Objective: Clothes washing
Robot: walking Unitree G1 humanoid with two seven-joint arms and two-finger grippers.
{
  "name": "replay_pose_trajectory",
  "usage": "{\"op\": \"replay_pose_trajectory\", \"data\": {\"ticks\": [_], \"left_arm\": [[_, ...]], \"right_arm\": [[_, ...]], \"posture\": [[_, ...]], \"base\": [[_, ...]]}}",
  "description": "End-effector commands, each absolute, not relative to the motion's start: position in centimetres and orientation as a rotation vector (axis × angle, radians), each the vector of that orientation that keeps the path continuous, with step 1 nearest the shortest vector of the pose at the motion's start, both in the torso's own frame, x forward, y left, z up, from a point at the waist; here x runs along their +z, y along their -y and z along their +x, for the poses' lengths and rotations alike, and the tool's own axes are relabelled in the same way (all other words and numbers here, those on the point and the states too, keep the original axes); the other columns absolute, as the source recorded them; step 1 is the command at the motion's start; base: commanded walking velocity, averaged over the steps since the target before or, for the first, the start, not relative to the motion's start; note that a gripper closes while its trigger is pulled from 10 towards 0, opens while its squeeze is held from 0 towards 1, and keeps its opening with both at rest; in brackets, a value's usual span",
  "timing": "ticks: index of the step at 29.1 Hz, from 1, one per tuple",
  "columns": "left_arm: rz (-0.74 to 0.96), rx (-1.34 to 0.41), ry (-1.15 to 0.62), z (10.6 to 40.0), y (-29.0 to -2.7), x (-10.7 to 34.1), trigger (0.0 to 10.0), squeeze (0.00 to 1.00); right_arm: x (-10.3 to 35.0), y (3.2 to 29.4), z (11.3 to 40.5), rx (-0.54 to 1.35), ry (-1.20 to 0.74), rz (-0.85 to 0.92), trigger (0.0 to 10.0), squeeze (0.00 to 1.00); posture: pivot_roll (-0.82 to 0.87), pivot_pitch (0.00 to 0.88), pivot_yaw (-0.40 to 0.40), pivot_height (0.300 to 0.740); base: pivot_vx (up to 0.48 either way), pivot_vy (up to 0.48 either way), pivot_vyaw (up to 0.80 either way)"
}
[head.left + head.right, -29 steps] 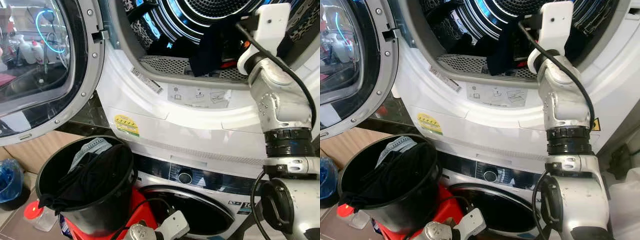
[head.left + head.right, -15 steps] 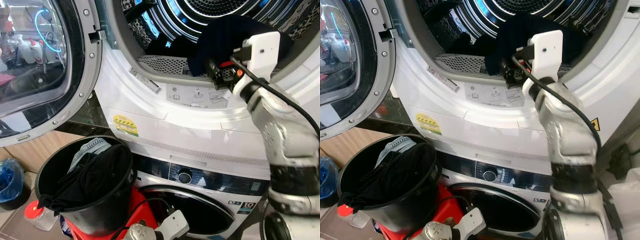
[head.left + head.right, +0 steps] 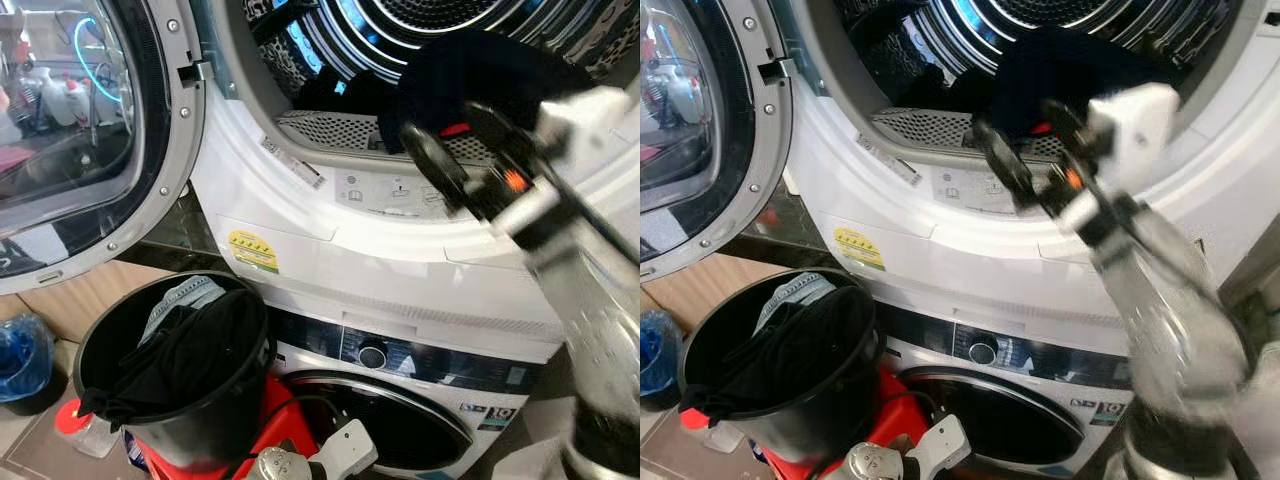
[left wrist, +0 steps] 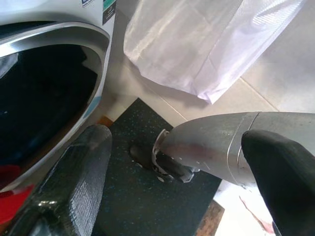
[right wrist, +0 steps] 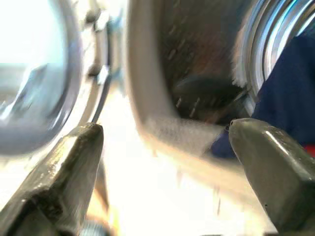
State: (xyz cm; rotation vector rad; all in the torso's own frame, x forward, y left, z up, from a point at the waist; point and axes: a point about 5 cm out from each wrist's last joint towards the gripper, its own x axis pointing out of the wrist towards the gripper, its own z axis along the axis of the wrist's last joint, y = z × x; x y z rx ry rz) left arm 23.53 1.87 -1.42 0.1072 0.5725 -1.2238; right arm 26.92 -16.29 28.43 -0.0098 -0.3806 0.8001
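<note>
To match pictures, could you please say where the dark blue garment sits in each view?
Left eye view: dark blue garment on the drum lip, upper right.
Right eye view: upper centre.
Right wrist view: beside the drum's shiny ribs, the shared landmark.
Left wrist view: faces the floor.

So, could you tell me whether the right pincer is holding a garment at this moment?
No, the right pincer has its fingers spread apart with nothing between them, just in front of the dark garment at the drum's mouth.

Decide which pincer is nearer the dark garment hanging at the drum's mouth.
Right. The right pincer is open just in front of the dark garment; the left pincer hangs low by the lower machine's door, far below it.
</note>
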Motion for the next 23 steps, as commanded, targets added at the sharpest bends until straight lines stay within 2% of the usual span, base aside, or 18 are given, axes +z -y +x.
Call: {"op": "replay_pose_trajectory", "data": {"ticks": [1, 5, 11, 14, 16, 17, 19, 23], "left_arm": [[0.117, -1.226, -0.594, 23.4, -2.1, -1.7, 10.0, 0.0], [0.117, -1.224, -0.592, 23.4, -2.1, -1.7, 10.0, 0.0], [0.12, -1.218, -0.59, 23.4, -2.2, -1.7, 10.0, 0.0], [0.124, -1.215, -0.59, 23.5, -2.3, -1.7, 10.0, 0.0], [0.125, -1.214, -0.59, 23.5, -2.3, -1.7, 10.0, 0.0], [0.132, -1.215, -0.59, 23.6, -2.4, -1.7, 10.0, 0.0], [0.134, -1.215, -0.589, 23.6, -2.5, -1.7, 10.0, 0.0], [0.14, -1.214, -0.592, 23.6, -2.6, -1.7, 10.0, 0.0]], "right_arm": [[27.8, 16.1, 26.2, 0.879, 0.368, -0.02, 10.0, 0.0], [24.7, 15.9, 24.8, 0.988, 0.268, -0.001, 10.0, 0.0], [17.9, 15.0, 23.5, 1.106, -0.052, -0.09, 10.0, 0.0], [12.7, 14.7, 24.4, 1.026, -0.225, -0.109, 10.0, 0.0], [11.8, 14.6, 24.7, 0.999, -0.251, -0.106, 10.0, 0.0], [9.0, 14.3, 25.5, 0.926, -0.339, -0.095, 10.0, 0.0], [7.9, 14.2, 25.7, 0.904, -0.371, -0.093, 10.0, 0.0], [3.3, 14.3, 26.7, 0.704, -0.506, -0.05, 10.0, 0.0]], "posture": [[-0.17, 0.075, 0.091, 0.74], [-0.16, 0.079, 0.09, 0.74], [-0.16, 0.08, 0.085, 0.74], [-0.15, 0.076, 0.084, 0.74], [-0.15, 0.076, 0.084, 0.74], [-0.15, 0.075, 0.083, 0.74], [-0.15, 0.073, 0.082, 0.74], [-0.15, 0.074, 0.083, 0.74]], "base": [[0.0, 0.0, 0.0], [0.0, 0.0, 0.0], [0.0, 0.0, 0.0], [0.0, 0.0, 0.0], [0.0, 0.0, 0.0], [0.0, 0.0, 0.0], [0.0, 0.0, 0.0], [0.0, 0.0, 0.0]]}}
